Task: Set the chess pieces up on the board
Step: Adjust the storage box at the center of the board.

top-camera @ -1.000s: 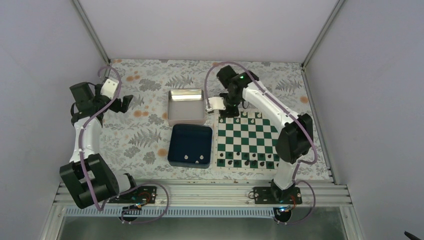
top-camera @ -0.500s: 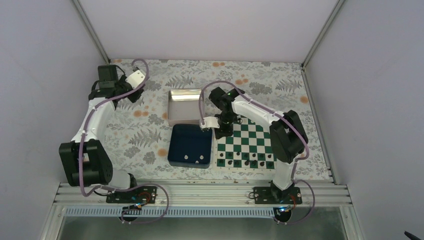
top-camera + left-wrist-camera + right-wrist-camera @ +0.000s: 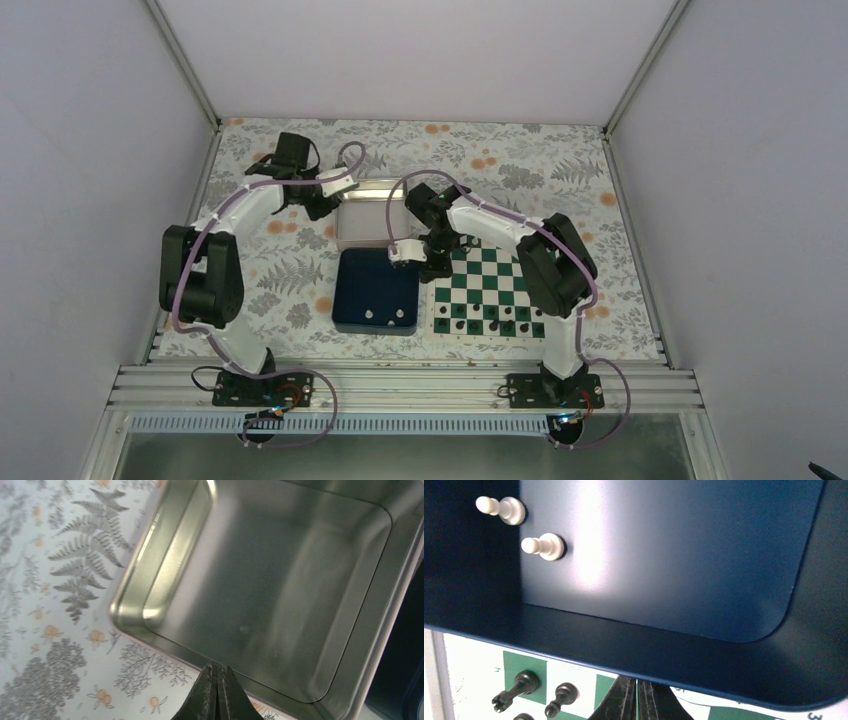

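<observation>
Left gripper (image 3: 218, 692): fingers together, empty, over the rim of the shiny square metal tin (image 3: 162, 565). Right gripper (image 3: 636, 700): fingers together, empty, over the wall of the dark blue square tray (image 3: 649, 650).

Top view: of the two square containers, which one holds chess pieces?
The dark blue tray: a few white pawns sit on its floor. The metal tin behind it looks bare inside.
</observation>
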Available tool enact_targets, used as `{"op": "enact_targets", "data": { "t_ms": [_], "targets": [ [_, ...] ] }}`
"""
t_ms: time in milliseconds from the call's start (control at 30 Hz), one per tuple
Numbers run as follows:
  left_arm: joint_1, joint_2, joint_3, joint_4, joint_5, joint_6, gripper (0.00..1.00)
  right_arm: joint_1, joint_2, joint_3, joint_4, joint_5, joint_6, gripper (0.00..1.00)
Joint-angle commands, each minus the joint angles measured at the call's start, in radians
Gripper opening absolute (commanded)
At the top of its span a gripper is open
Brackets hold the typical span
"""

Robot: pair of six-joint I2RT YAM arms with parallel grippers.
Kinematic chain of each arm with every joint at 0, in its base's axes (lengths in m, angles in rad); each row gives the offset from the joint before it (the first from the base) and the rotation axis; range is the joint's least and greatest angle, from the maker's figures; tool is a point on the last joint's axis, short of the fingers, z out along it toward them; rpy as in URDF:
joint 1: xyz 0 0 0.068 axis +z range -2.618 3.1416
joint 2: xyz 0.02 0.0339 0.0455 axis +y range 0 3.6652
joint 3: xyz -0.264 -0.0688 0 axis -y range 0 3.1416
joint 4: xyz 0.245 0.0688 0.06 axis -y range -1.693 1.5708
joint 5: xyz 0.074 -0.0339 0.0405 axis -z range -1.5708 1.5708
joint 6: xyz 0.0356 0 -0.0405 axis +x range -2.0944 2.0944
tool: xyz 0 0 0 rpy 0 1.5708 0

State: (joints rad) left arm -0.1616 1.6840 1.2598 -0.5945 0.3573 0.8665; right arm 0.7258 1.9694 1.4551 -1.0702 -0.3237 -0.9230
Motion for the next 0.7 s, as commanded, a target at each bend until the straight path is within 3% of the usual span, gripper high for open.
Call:
{"op": "enact_targets", "data": {
  "t_ms": [0, 433, 667],
  "targets": [
    [-0.034, 0.038, 0.050, -0.055, -0.034, 0.032, 0.02, 0.007, 0.003, 0.010, 0.083, -0.010, 0.046, 0.04],
    [-0.038, -0.167, -0.147, -0.151, -0.179, 0.063, 0.02, 0.016, 0.133, 0.198, 0.130, 0.009, 0.078, 0.04],
    [-0.039, -0.227, -0.242, -0.283, -0.204, 0.066, 0.02, 0.022, 0.170, 0.262, 0.125, 0.018, 0.090, 0.04]
  ]
}}
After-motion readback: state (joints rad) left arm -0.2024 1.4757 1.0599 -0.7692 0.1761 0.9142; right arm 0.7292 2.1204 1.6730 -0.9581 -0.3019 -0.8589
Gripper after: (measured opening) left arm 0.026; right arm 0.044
